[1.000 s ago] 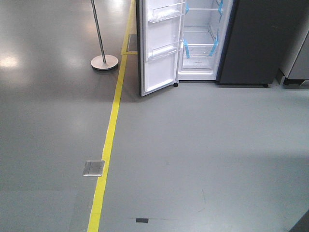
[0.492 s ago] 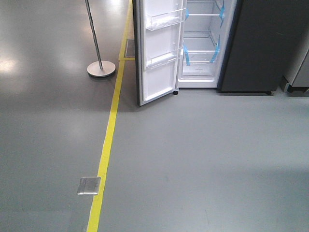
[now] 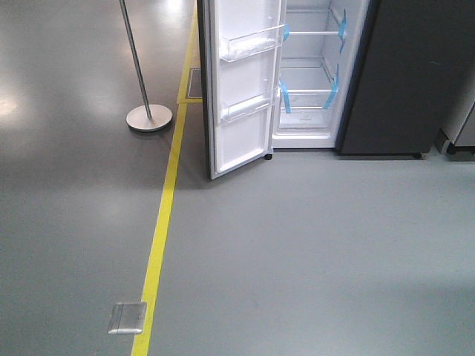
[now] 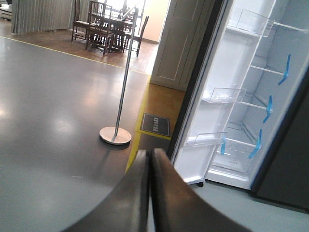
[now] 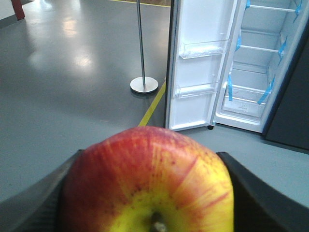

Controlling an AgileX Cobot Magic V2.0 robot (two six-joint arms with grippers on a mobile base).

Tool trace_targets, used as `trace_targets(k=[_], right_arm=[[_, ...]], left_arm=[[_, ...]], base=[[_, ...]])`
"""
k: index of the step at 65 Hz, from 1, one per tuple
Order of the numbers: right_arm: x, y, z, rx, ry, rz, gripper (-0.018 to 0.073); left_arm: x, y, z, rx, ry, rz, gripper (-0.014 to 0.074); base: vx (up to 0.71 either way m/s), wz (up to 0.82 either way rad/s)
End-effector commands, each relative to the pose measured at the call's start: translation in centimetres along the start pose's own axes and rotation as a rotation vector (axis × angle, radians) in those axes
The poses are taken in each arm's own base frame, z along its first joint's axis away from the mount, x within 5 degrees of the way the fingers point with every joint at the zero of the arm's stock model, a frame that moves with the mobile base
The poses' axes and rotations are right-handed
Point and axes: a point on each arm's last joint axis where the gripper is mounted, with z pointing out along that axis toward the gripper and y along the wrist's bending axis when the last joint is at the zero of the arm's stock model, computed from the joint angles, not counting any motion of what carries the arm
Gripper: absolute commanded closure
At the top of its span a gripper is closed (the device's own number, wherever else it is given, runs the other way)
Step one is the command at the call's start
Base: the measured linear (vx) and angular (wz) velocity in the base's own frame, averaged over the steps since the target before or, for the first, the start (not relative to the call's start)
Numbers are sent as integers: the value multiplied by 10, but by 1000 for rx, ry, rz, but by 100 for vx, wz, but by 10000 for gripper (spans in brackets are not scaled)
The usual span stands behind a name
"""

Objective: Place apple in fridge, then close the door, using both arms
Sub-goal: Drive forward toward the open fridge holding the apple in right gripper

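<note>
Within right tool (image 5: 150,186), apple (image 5: 145,164) stem-to-camera

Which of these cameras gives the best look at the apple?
The right wrist view: the apple fills its lower half, red with a yellow patch round the stem, between the right gripper's dark fingers. The front-facing and left wrist views show no apple, only the open fridge and floor.

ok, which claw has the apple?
The right claw: it is clamped on the apple, which fills that wrist view. The left claw is shut with nothing in it.
</note>
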Motion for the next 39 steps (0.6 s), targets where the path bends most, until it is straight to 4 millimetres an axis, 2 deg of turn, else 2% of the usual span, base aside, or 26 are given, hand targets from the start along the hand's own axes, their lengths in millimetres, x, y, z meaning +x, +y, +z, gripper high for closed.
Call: trace_targets(k=[1, 39], right_arm=[[-12, 0, -3, 12, -93, -4, 458], [-12, 0, -3, 12, -93, -4, 458]], left_arm=[[-10, -4, 0, 32, -64, -13, 603], [-10, -4, 0, 32, -64, -13, 603]], base=[[25, -7], [24, -2]])
